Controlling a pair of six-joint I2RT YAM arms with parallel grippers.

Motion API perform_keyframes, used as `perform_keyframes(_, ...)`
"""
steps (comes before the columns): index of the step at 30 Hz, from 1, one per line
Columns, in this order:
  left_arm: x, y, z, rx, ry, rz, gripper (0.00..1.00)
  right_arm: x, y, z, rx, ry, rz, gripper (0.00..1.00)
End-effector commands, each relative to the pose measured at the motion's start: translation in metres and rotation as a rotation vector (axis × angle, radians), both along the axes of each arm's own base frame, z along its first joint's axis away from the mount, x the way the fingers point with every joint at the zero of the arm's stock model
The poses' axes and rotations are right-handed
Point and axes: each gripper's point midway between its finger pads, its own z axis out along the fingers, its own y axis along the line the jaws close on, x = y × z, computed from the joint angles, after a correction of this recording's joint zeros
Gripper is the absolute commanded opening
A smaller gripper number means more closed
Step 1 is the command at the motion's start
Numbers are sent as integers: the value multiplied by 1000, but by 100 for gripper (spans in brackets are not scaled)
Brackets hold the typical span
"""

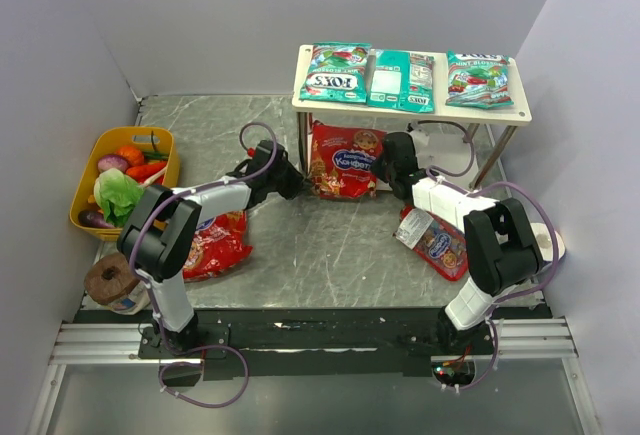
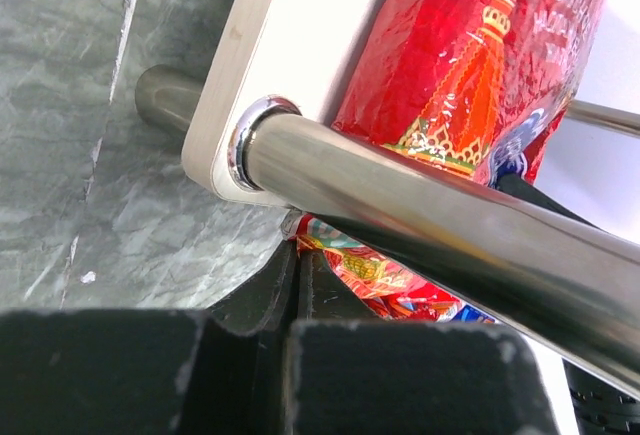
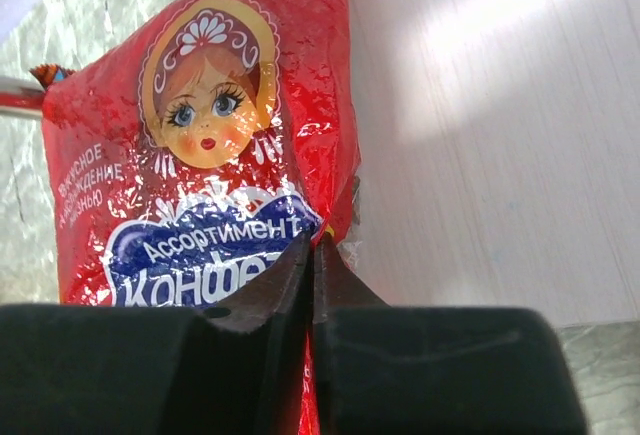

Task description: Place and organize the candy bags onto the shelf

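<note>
Both arms reach forward from their bases and angle inward, meeting at either side of a red candy bag (image 1: pixel 345 160) (image 2: pixel 450 65) (image 3: pixel 200 155) that stands under the top board of the shelf (image 1: pixel 440 107) (image 2: pixel 290 45). The left arm is stretched low across the surface (image 1: pixel 330 245), elbow out to the left. The left end effector (image 1: pixel 297 183) (image 2: pixel 298 255) has its fingers pressed together right at the bag's crinkled lower corner, beside a shiny metal leg (image 2: pixel 430 225); whether any foil is nipped between them cannot be told. The right arm folds at the elbow and comes in from the right. The right end effector (image 1: pixel 385 168) (image 3: pixel 312 250) is closed, pinching the bag's edge just below the blue label, with a pale board behind. Three teal candy bags (image 1: pixel 401 80) lie flat in a row on the top board. A second red bag (image 1: pixel 215 245) lies on the surface under the left arm, and a third red bag (image 1: pixel 437 242) lies under the right arm. The surface is grey and marbled, with pale plain walls around it. A yellow tub (image 1: pixel 172 165) of toy vegetables sits at the left wall.
</note>
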Motion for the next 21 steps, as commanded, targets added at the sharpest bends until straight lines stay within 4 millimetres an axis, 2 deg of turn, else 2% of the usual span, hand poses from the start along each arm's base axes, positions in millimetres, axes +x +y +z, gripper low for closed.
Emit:
perform_keyframes(1, 47, 10, 34, -13, -134, 110, 4, 8, -18, 10, -10, -48, -103, 23)
perform_keyframes(2, 47, 11, 35, -9, -137, 108, 5, 7, -16, 11, -3, -51, -94, 32)
perform_keyframes(4, 44, 12, 40, -11, -143, 108, 10, 2, -18, 14, -2, -56, -93, 41)
perform_keyframes(5, 39, 15, 35, -10, -129, 113, 13, -1, -18, 16, 1, -60, -89, 50)
perform_keyframes(6, 37, 15, 37, -17, -135, 114, 23, -4, -18, 24, 8, -72, -83, 53)
perform_keyframes(7, 34, 16, 42, -27, -144, 113, 28, -11, -18, 21, 4, -57, -73, 56)
perform_keyframes(8, 30, 17, 38, -25, -134, 109, 33, -14, -20, 21, 2, -53, -73, 62)
perform_keyframes(9, 28, 18, 39, -26, -135, 106, 43, -19, -21, 32, 6, -75, -65, 64)
perform_keyframes(11, 23, 21, 41, -15, -143, 103, 54, -34, -25, 25, -4, -48, -58, 68)
perform_keyframes(12, 21, 22, 43, -16, -146, 99, 61, -40, -27, 36, 1, -67, -56, 68)
perform_keyframes(14, 16, 24, 47, -10, -153, 91, 70, -58, -34, 28, -16, -39, -55, 70)
perform_keyframes(15, 15, 25, 48, -6, -157, 85, 72, -65, -38, 39, -14, -64, -58, 70)
perform_keyframes(20, -5, 28, 51, 15, -162, 43, 81, -109, -62, 32, -60, 26, -118, 73)
perform_keyframes(21, -8, 27, 50, 20, -159, 32, 82, -124, -73, 25, -95, 77, -142, 73)
